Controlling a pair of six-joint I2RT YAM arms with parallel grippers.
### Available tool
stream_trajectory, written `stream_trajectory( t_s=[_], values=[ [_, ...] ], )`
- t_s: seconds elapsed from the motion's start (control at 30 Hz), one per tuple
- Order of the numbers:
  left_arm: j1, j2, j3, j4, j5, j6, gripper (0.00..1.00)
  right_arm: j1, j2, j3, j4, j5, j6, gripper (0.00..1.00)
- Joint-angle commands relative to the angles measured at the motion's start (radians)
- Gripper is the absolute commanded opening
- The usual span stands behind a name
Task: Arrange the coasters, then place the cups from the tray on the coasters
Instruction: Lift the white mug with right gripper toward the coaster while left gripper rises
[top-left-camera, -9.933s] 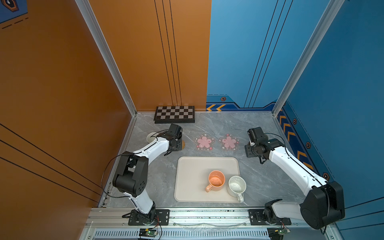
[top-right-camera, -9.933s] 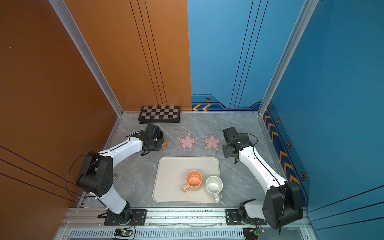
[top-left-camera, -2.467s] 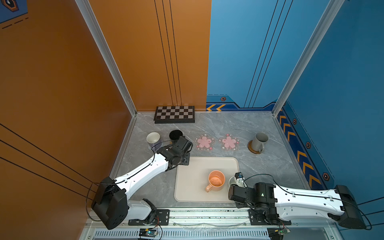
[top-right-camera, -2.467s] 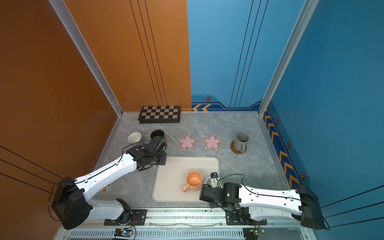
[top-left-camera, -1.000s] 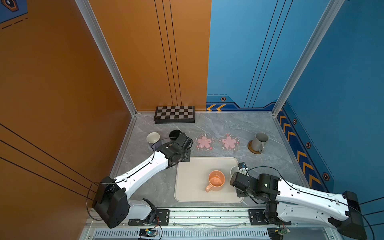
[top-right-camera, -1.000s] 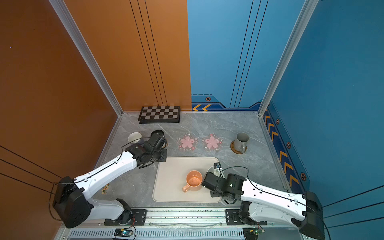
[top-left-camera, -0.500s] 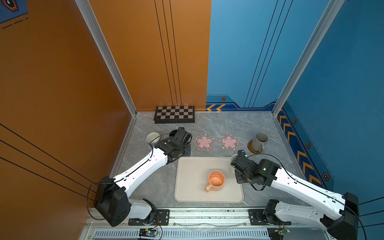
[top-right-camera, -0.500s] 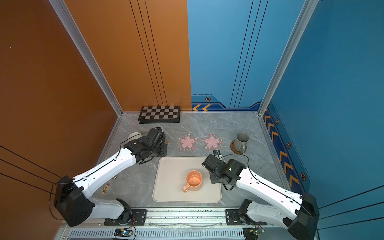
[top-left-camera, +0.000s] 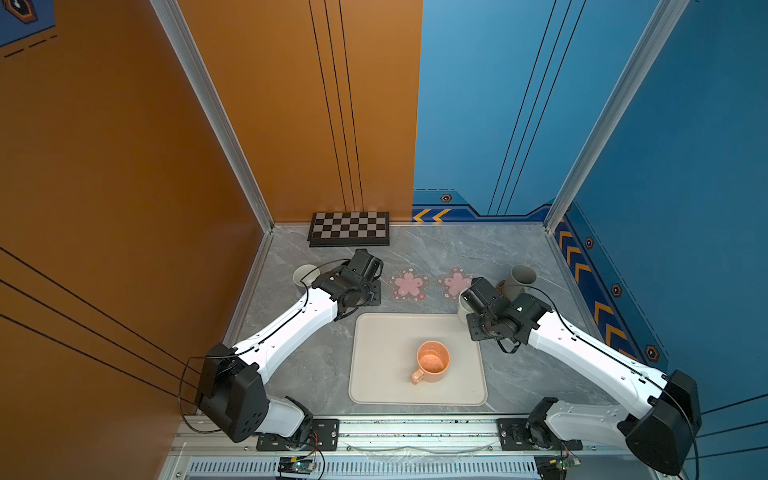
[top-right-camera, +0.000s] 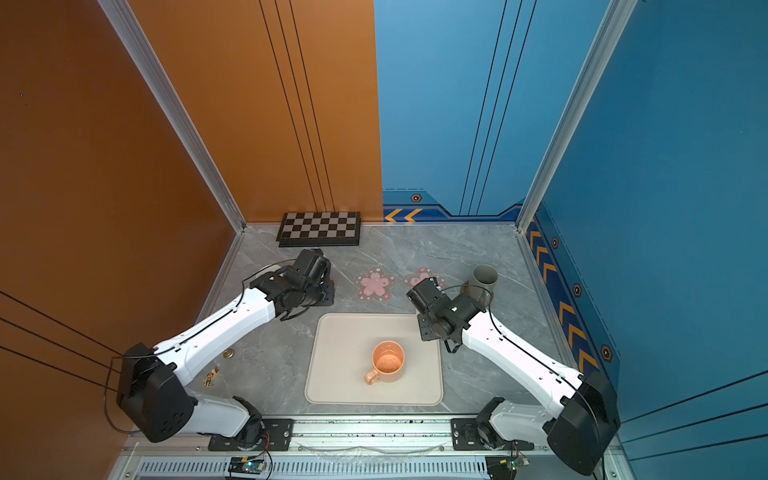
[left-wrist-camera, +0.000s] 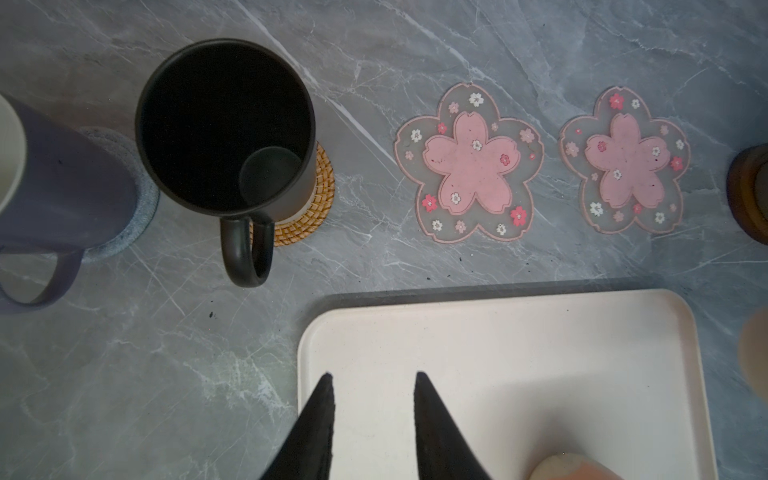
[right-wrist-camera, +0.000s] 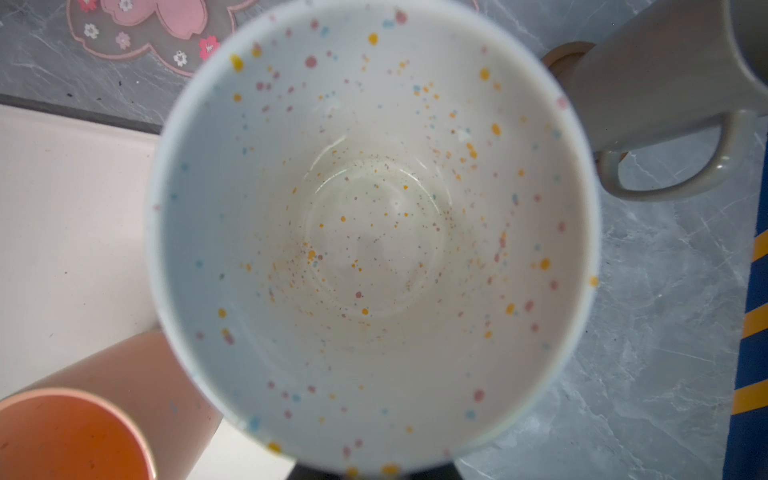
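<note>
A: Why's the right gripper (top-left-camera: 471, 300) clamped on the white speckled cup (right-wrist-camera: 374, 228), just off the far right corner of the tray (top-left-camera: 386, 353)?

B: Probably heading for the pink flower coaster (top-left-camera: 455, 282) beyond the tray. The left gripper (left-wrist-camera: 372, 376) hovers parted, empty, by the tray's far left corner.

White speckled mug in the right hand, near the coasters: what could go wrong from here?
The tall grey mug stands close beside the white speckled mug; a sideways swing could knock it off its brown coaster. The carried mug also covers part of the nearer pink flower coaster in the right wrist view, so it may land off-centre.
</note>
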Motion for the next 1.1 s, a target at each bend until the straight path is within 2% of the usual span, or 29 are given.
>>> stream_trajectory(
  t_s=[0.0,0.67,1.07],
  values=[
    [0.012,0.018,0.038,-0.009,0.021,-0.002,0.34,-0.024,0.021,0.063,0.101,0.031,-0.053,0.00],
    [0.035,0.107,0.076,-0.008,0.040,0.004,0.34,-0.176,0.164,0.057,0.405,0.016,-0.124,0.00],
    [0.041,0.183,0.132,-0.009,0.065,0.010,0.34,-0.202,0.285,0.090,0.510,0.013,-0.138,0.00]
  ],
)
